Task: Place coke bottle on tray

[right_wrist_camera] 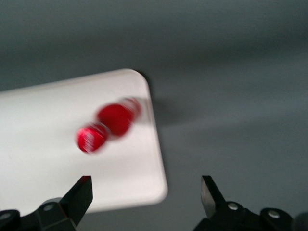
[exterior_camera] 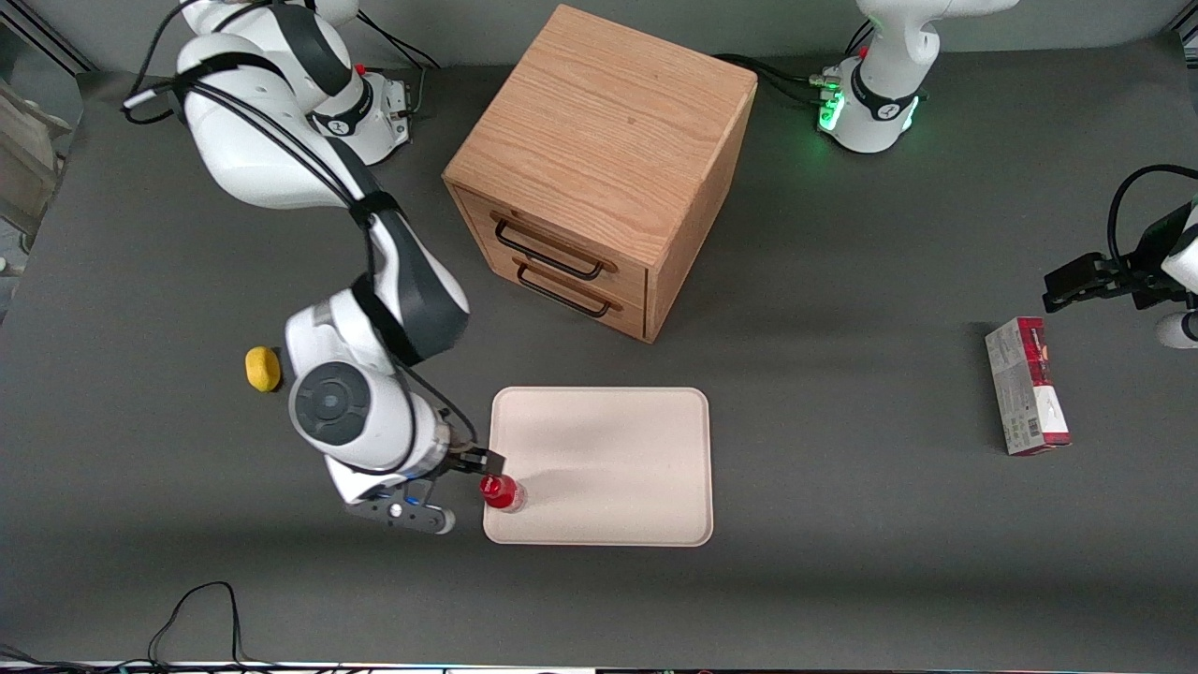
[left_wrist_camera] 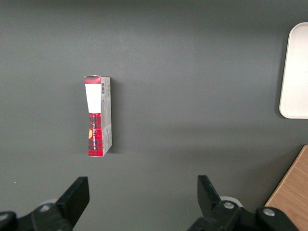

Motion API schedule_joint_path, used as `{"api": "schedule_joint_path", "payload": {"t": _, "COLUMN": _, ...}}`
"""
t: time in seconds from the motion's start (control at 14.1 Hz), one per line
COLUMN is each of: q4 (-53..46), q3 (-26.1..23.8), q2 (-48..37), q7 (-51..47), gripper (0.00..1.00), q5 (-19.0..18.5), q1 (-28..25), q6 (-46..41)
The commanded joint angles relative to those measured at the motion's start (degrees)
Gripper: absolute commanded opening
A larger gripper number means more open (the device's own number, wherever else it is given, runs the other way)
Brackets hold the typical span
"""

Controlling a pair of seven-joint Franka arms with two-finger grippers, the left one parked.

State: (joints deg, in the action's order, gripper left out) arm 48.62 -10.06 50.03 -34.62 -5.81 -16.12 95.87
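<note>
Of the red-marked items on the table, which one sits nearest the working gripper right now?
The tiny red-labelled coke bottle, on the cream-white tray beside the open gripper. The red-and-grey rectangular carton lies toward the parked arm's end.

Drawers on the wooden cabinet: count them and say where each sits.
2. The upper drawer sits just under the cabinet top; the lower drawer is directly below it. Both are closed. The open gripper hovers by the coke bottle on the tray.

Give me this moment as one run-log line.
gripper: open, just off the tray's edge toward the working arm's end | coke bottle: on tray, near corner, released | task: placement looks done
</note>
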Motion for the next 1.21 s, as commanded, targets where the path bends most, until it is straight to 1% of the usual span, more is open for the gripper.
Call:
{"api": "schedule_joint_path", "payload": {"t": 0.0, "q4": 11.5, "q3": -0.1, "q2": -11.5, "q7": 8.5, "gripper": 1.0, "q5": 3.3, "q1": 5.0, "q6": -4.3}}
{"api": "schedule_joint_path", "payload": {"t": 0.07, "q4": 18.7, "q3": -0.1, "q2": -17.1, "q7": 13.9, "gripper": 1.0, "q5": 4.0, "q1": 7.9, "q6": -3.7}}
{"api": "schedule_joint_path", "payload": {"t": 0.21, "q4": 31.0, "q3": 0.1, "q2": -27.5, "q7": 24.8, "gripper": 1.0, "q5": 6.8, "q1": 14.5, "q6": -3.1}}
{"api": "schedule_joint_path", "payload": {"t": 0.35, "q4": 41.0, "q3": 0.3, "q2": -36.9, "q7": 33.9, "gripper": 1.0, "q5": 6.9, "q1": 19.9, "q6": -2.8}}
{"api": "schedule_joint_path", "payload": {"t": 0.43, "q4": 45.0, "q3": 1.1, "q2": -41.1, "q7": 36.1, "gripper": 1.0, "q5": 6.9, "q1": 20.9, "q6": -1.9}}
{"api": "schedule_joint_path", "payload": {"t": 0.5, "q4": 48.7, "q3": 2.6, "q2": -44.9, "q7": 36.5, "gripper": 1.0, "q5": 6.9, "q1": 20.9, "q6": -1.2}}
{"api": "schedule_joint_path", "payload": {"t": 0.64, "q4": 53.9, "q3": 3.5, "q2": -51.3, "q7": 36.5, "gripper": 1.0, "q5": 7.0, "q1": 20.3, "q6": -0.6}}
{"api": "schedule_joint_path", "payload": {"t": 0.71, "q4": 54.2, "q3": 5.0, "q2": -52.8, "q7": 35.9, "gripper": 1.0, "q5": 7.0, "q1": 18.0, "q6": -0.9}}
{"api": "schedule_joint_path", "payload": {"t": 0.78, "q4": 53.7, "q3": 10.8, "q2": -52.9, "q7": 35.5, "gripper": 1.0, "q5": 7.1, "q1": 12.5, "q6": -1.6}}
{"api": "schedule_joint_path", "payload": {"t": 0.85, "q4": 53.1, "q3": 15.5, "q2": -53.0, "q7": 35.5, "gripper": 1.0, "q5": 7.8, "q1": 8.6, "q6": -1.9}}
{"api": "schedule_joint_path", "payload": {"t": 1.13, "q4": 51.5, "q3": 15.8, "q2": -52.8, "q7": 36.2, "gripper": 1.0, "q5": 8.3, "q1": 7.7, "q6": -2.8}}
